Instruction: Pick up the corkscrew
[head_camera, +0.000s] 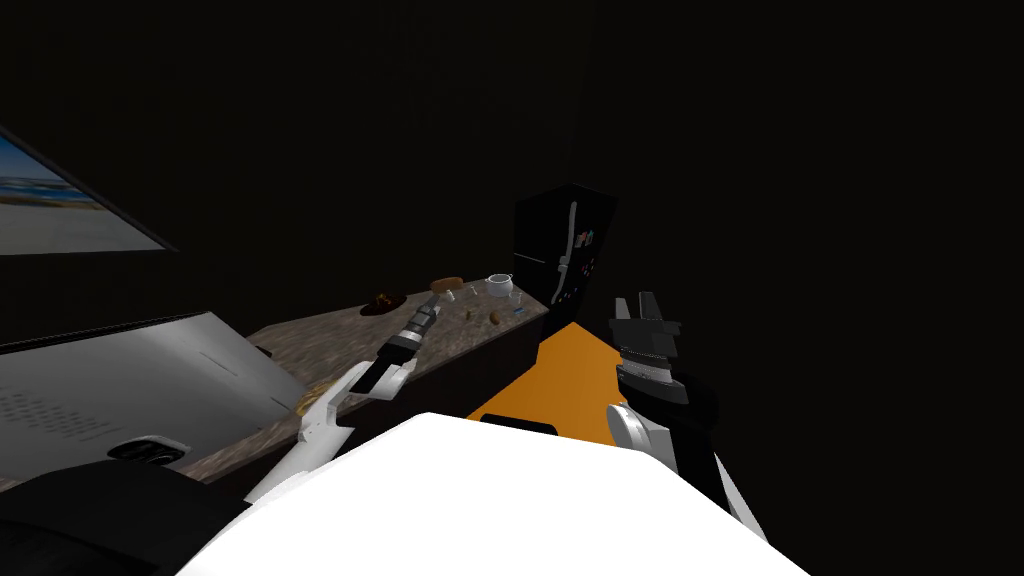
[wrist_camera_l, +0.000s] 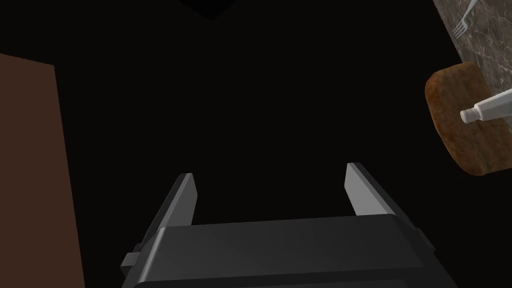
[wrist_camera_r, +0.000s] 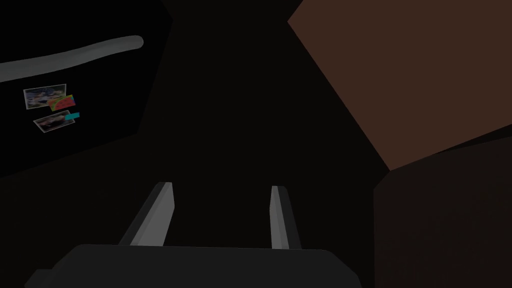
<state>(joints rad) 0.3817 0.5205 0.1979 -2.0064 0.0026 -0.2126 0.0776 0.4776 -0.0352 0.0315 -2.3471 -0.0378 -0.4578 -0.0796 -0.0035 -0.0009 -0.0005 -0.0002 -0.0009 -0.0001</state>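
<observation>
Two grippers of mine, both unloaded.

1. Left gripper (wrist_camera_l: 270, 170): fingers spread wide with nothing between them, facing dark open space just short of the loaf (wrist_camera_l: 452, 145).
2. Right gripper (wrist_camera_r: 222, 186): fingers parted and empty, well apart from the loaf, off the countertop (wrist_camera_l: 492, 55), beside the orange floor (head_camera: 560, 385).
3. Corkscrew (wrist_camera_l: 487, 107), as best I can tell: a pale grey rod lying across the loaf's face. Its long axis runs outward from the countertop side. The narrowed end points past the counter's edge toward the space ahead of my left fingers. The other end is cut off.
4. Loaf: brown, at the countertop's edge.
5. Fork (wrist_camera_l: 462, 22): beyond the loaf, on the countertop.
6. Black fridge (head_camera: 565, 245): farther than the loaf, past the countertop's end.
</observation>
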